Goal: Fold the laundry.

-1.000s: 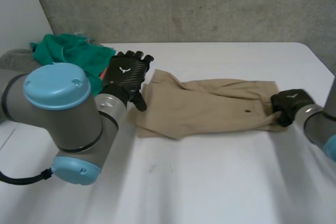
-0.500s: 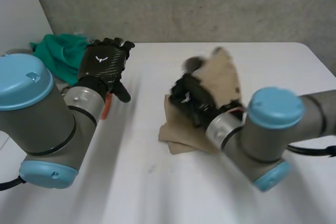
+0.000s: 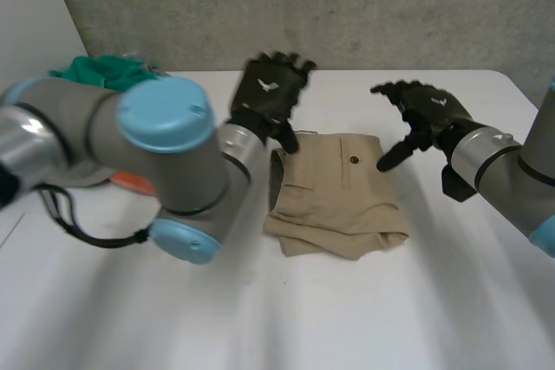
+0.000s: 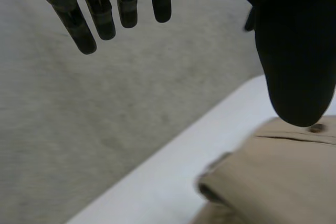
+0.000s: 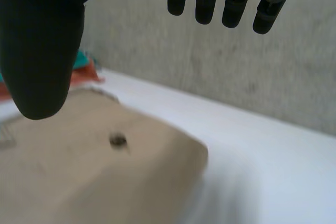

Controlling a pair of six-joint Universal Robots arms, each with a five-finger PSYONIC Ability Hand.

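A white table (image 3: pixel 286 318) takes up the lower part of the head view. A rough grey wall (image 3: pixel 347 6) runs across the top, and there is a paler panel (image 3: pixel 35 6) in the upper left corner.

The tan trousers (image 3: pixel 334 205) lie flat on the table at the centre of the frame, folded into a squarish pad between the two hands. Their slightly longer axis runs from the far side of the table toward the near side, leaning a little to the lower right. The end with a dark button (image 3: pixel 354 159) and a pocket seam is at the far side. The layered, rumpled end is at the near side.

The left hand (image 3: pixel 269 97) hangs just above and left of centre, over the trousers' far left corner. Its fingers (image 4: pixel 100 14) are straight, spread apart and holding nothing. In the left wrist view its thumb (image 4: pixel 294 51) points down just over the button.

The right hand (image 3: pixel 429 110) hangs at centre right, beside the trousers' far right corner. It is also spread wide and empty, with its thumb angled down toward the cloth.

The back of each hand bears a small white winged mark.

A green cloth (image 3: pixel 100 71) lies bunched at the upper left. An orange thing (image 3: pixel 134 182) shows beneath the left arm (image 3: pixel 130 153).
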